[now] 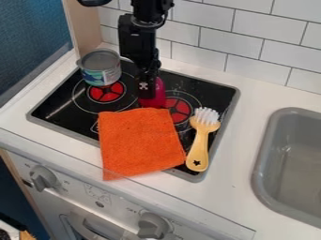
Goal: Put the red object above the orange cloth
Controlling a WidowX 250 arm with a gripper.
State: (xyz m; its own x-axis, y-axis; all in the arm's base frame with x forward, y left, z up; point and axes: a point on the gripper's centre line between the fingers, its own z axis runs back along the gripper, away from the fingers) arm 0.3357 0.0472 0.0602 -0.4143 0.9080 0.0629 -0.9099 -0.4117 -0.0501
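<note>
Honestly, you won't get any readable text here, the print on the can [100,76] and stove's front panel [96,191] is too tiny.

This is a toy kitchen. A black two-burner cooktop [216,91] with red burner centers sits beside a gray sink [273,164], with white brick-style wall tiles [260,23] behind. Chunky gray knobs [42,179] line the white stove front [119,206]. A dish brush [198,152] spans much of the cooktop's depth, showing its play scale.
</note>
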